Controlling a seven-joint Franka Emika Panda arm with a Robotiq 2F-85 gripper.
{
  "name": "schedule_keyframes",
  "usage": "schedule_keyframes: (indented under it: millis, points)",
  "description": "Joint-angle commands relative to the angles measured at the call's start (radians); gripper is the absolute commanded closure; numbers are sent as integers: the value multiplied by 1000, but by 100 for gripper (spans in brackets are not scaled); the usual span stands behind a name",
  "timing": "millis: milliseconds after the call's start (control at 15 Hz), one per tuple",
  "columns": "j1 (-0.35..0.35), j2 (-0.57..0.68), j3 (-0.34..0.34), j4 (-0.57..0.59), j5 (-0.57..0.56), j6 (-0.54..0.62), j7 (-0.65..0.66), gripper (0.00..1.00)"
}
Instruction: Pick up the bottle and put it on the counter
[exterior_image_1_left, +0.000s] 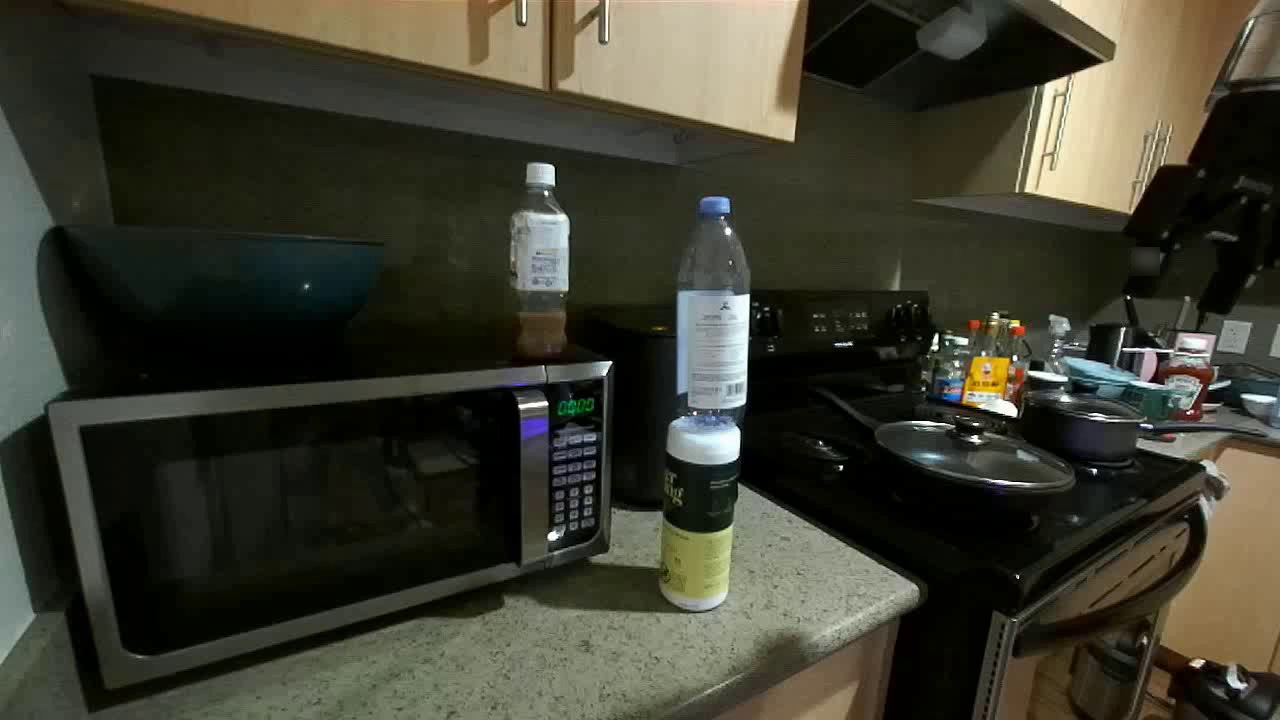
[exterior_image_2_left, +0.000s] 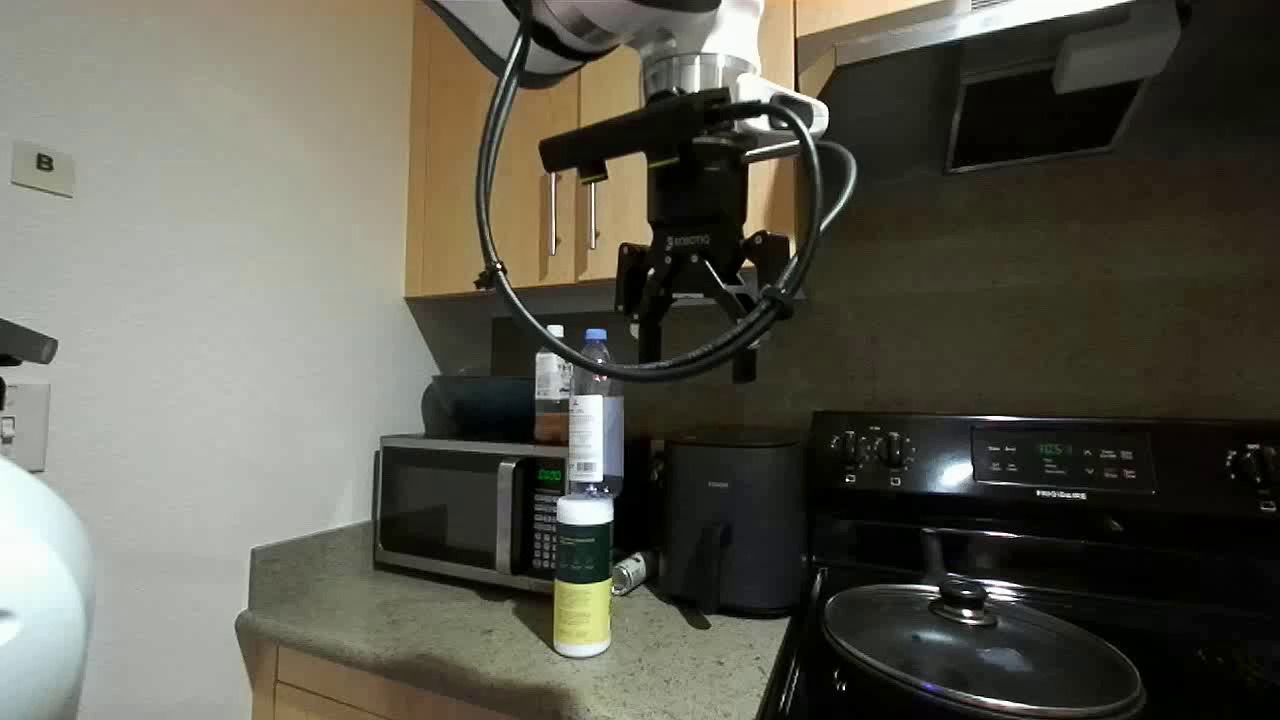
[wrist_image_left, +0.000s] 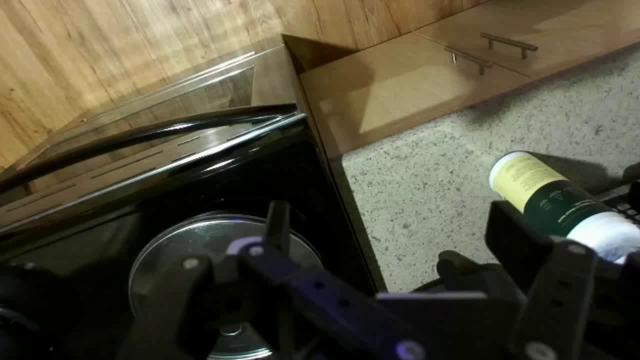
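Spread apart with nothing between its fingers, the gripper (wrist_image_left: 392, 225) looms closest in the wrist view, higher than the canister (exterior_image_1_left: 698, 520) and off to its stove (wrist_image_left: 240, 185) side. The pick seems to be at the approach: the blue-capped bottle (exterior_image_1_left: 713, 310) stands upright on top of the canister, untouched. Next probably comes a shift across to that perch, a careful closing around the bottle, a straight lift, then a lowering onto the counter (exterior_image_1_left: 810, 570) beside the canister; any sideways knock could topple both. Near the canister, the microwave (exterior_image_1_left: 330, 520) narrows the way in. Behind the canister, an air fryer (exterior_image_2_left: 735, 510) stands and a can (exterior_image_2_left: 631, 573) lies on its side. Farther back and higher than the canister, a white-capped bottle (exterior_image_1_left: 541, 250) and a bowl (exterior_image_1_left: 230, 270) sit atop the microwave.
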Motion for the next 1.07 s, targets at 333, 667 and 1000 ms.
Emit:
schedule_keyframes:
  millis: [333,667,1000]
  points:
    - [-14,3,10,2,8,-1,-8,0]
    - [12,45,39,30,-4,25,-21,0]
    - [67,144,113,122,-26,69,-28,0]
